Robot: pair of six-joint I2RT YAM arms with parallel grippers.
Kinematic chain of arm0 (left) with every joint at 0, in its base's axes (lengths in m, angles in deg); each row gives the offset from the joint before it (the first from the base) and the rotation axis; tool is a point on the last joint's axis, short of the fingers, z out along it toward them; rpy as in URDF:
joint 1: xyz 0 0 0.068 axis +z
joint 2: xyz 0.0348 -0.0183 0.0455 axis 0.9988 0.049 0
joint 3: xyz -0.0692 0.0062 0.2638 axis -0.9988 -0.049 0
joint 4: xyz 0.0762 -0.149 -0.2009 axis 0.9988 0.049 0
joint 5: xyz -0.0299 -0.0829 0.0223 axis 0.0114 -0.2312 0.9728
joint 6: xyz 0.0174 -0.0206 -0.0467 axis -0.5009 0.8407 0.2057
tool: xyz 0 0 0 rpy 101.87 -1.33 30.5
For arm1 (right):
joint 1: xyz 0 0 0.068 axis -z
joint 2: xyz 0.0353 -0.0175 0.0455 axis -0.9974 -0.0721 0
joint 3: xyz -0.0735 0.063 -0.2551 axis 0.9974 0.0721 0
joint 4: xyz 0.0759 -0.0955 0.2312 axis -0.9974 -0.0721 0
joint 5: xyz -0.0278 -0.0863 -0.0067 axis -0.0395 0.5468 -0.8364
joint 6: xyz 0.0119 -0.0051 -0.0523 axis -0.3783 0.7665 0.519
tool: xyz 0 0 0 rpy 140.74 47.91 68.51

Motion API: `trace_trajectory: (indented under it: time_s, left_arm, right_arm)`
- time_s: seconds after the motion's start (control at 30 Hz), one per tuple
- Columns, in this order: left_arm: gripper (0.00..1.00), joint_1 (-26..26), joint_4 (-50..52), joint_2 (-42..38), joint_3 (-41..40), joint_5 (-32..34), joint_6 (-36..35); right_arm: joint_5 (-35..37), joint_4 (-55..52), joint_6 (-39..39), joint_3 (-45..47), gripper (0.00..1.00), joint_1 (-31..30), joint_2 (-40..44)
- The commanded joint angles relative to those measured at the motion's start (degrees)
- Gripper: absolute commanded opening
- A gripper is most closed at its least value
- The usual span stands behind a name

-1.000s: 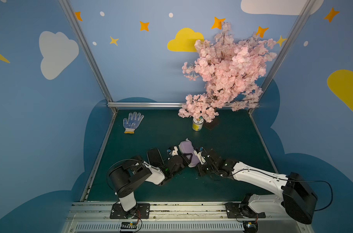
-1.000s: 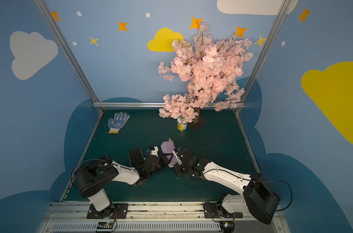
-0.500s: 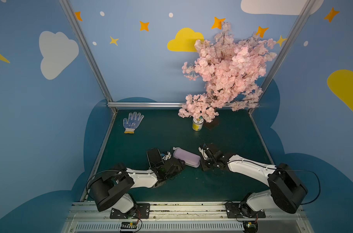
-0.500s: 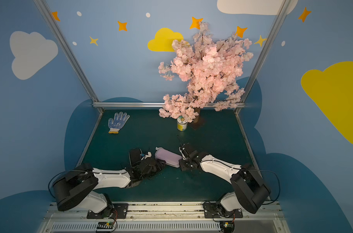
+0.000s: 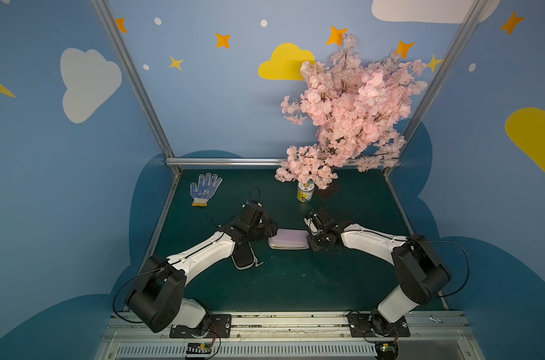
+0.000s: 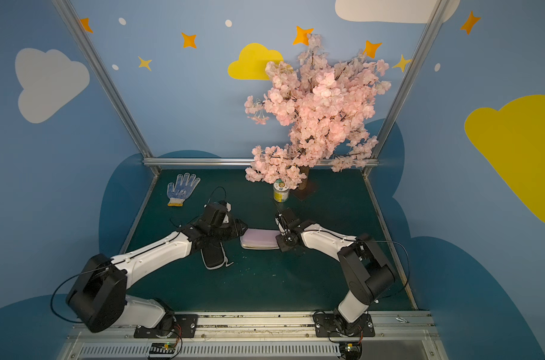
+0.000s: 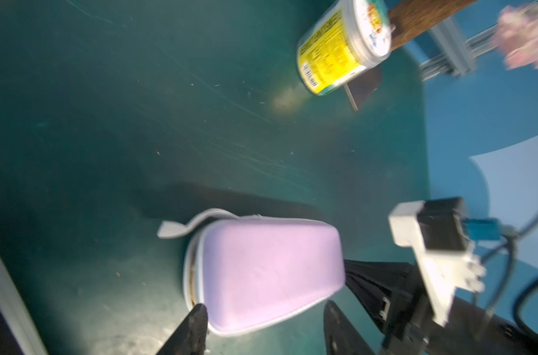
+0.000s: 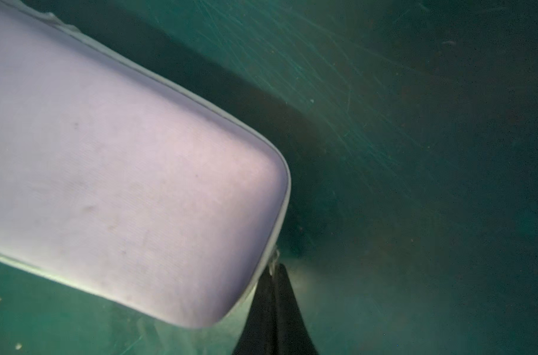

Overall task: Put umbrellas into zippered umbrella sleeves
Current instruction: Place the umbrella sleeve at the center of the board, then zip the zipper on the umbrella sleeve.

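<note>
lavender sleeve (image 5: pixel 288 243) betw l hand (image 5: pixel 269 232), r hand (image 8: pixel 273 282)

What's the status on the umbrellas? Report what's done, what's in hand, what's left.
Done: no umbrella lies loose; the black case looks shut, and the lavender case lies flat, lid down. In hand: the right tool is shut at the lavender case's zip corner; the left tool stands open astride its other end. Left: the seam there looks slightly gapped, so zipping may be unfinished.

Black sleeve (image 5: pixel 242 258) partly under left arm (image 5: pixel 199 254)
</note>
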Motion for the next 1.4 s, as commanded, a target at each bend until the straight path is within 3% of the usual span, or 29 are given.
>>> trace_trajectory:
  time_s: [0.0,0.13,0.23,0.33,0.47,0.7,0.97,1.37]
  left_arm:
    - [0.59,1.80,3.28,6.25,4.44,-11.78,-9.49]
    - [0.61,2.98,1.00,12.96,6.68,-18.02,-9.89]
    - [0.57,1.63,0.65,13.47,5.66,-20.99,-9.30]
    - [0.50,-0.99,0.28,10.90,0.98,-20.56,-8.99]
    - [0.49,-1.91,0.34,9.06,-3.19,-20.89,-8.53]
    - [0.49,-1.91,4.06,14.83,3.36,-21.04,-10.11]
    - [0.44,-6.57,6.36,23.81,10.99,-23.06,-7.69]
    - [0.31,-4.54,2.81,32.03,7.28,-19.10,4.01]
  right_arm:
    - [0.33,0.26,1.47,-2.93,0.00,0.49,-1.63]
    - [-0.99,0.44,1.43,-4.56,0.00,1.12,-3.68]
    - [-1.55,0.20,1.36,-4.80,0.00,1.73,-4.29]
    - [-1.46,0.61,1.91,-4.54,0.00,2.74,-4.19]
    - [-3.03,1.87,3.70,-4.54,0.00,3.59,-4.14]
    - [-5.27,2.54,3.69,-5.74,0.00,3.63,-5.18]
    - [-5.77,2.50,2.47,-4.89,0.00,3.68,-5.21]
    - [-5.04,-1.89,0.75,-1.04,0.00,3.68,-1.54]
